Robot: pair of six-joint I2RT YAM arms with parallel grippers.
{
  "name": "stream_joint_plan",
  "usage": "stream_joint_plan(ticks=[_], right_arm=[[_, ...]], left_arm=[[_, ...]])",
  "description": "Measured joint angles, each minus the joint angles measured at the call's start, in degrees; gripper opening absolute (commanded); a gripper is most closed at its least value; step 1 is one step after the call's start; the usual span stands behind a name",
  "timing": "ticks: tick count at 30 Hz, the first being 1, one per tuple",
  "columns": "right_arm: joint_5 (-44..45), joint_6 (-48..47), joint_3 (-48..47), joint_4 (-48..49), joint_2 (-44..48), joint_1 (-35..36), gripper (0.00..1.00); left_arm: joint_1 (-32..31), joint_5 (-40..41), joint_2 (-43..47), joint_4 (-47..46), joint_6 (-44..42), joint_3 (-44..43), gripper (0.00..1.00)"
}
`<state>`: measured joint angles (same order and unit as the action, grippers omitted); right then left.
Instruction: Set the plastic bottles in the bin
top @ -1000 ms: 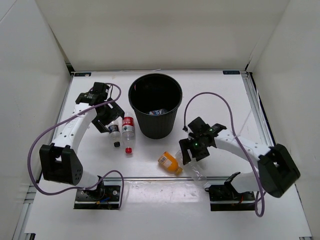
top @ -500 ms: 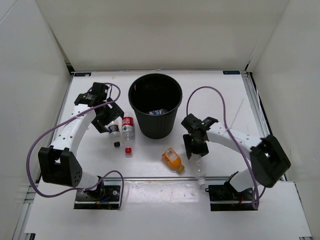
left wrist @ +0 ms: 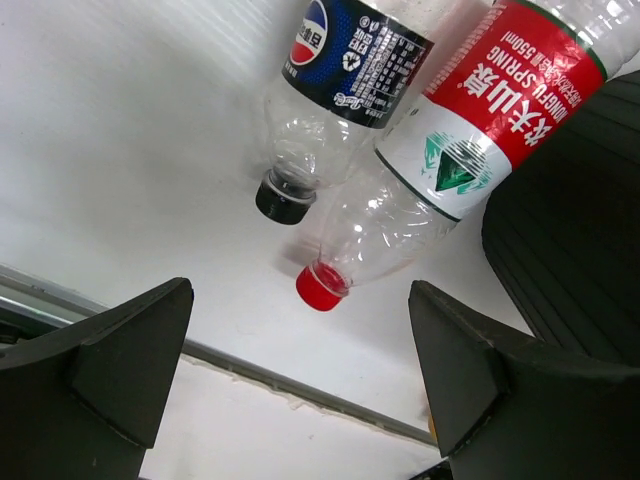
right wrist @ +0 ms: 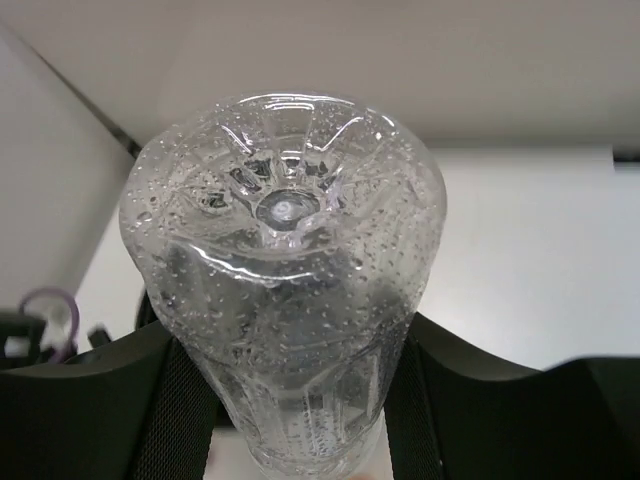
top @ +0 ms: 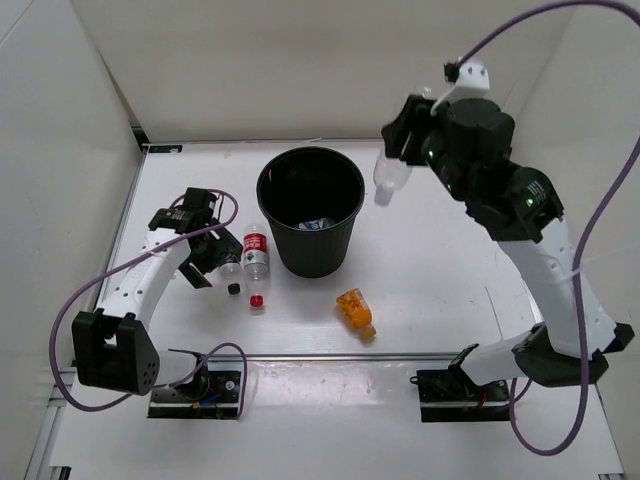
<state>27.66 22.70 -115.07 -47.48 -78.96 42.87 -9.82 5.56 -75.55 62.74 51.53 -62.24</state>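
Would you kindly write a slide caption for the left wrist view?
Dark-labelled bottle and red-labelled bottle lie side by side on the white table, beside the black bin.

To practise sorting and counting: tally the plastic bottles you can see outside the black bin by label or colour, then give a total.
red-label bottle: 1
dark-label bottle: 1
orange bottle: 1
clear bottle with no label: 1
Total: 4
What lies inside the bin is too unclear to count.
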Motion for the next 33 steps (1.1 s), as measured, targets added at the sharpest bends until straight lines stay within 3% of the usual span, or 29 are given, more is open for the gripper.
stream_joint_plan(ticks=[3, 4, 5, 8, 9, 10, 13, 17, 27, 28, 29, 32, 33], right_arm=[[-0.20, -5.79, -5.14, 7.98, -5.73, -0.07, 0.42], [-1.05, -7.02, -6.73, 10.64, -8.48, -0.04, 0.49], [-2.03, -7.56, -7.54, 13.07, -11.10, -0.04, 0.67], [-6.69, -7.37, -7.30, 14.99, -18.80, -0.04, 0.76], [-8.81, -7.13, -6.93, 15.02, -21.29, -0.04, 0.98], [-10.91, -6.71, -6.51, 14.75, -23.19, -0.04, 1.00], [-14.78, -6.05, -2.69, 13.40, -25.27, 0.02, 1.00], [-13.29, -3.89, -1.31, 9.31, -22.88, 0.31, 1.00], [-10.19, -2.27, 0.98, 6.27, -0.57, 0.22, 1.00], [-10.23, -2.27, 0.72, 5.57, 0.15, 0.22, 1.00], [-10.23, -2.32, 0.50, 4.94, 0.48, 0.22, 1.00], [-10.23, -2.34, 0.44, 3.39, 0.26, 0.22, 1.00], [-10.21, -2.34, 0.50, 2.86, -0.35, 0.22, 1.00]], left_arm=[[0.00, 0.24, 1.25, -0.63, 0.02, 1.03, 1.00], [0.00, 0.26, 1.44, -1.07, -0.07, 1.03, 1.00], [0.00, 0.66, 1.51, -1.81, -0.20, 1.03, 1.00], [0.00, 1.40, 1.31, -2.05, -0.57, 1.03, 1.00], [0.00, 1.66, 1.27, -2.05, -0.83, 1.03, 1.00], [0.00, 1.95, 1.25, -2.16, -1.07, 1.07, 1.00], [0.00, 2.82, 1.25, -3.54, -1.40, 1.97, 1.00], [0.00, 3.72, 0.15, -4.90, -2.23, 2.91, 1.00], [0.79, 4.00, -12.55, -14.82, -7.50, 3.61, 1.00], [1.18, 3.98, -14.29, -15.65, -7.91, 3.63, 0.80], [1.64, 3.74, -15.87, -16.61, -8.57, 3.58, 0.69], [3.58, 2.82, -19.87, -16.44, -8.74, 1.86, 0.49], [4.00, 2.69, -20.17, -17.00, -8.52, 1.40, 0.49]])
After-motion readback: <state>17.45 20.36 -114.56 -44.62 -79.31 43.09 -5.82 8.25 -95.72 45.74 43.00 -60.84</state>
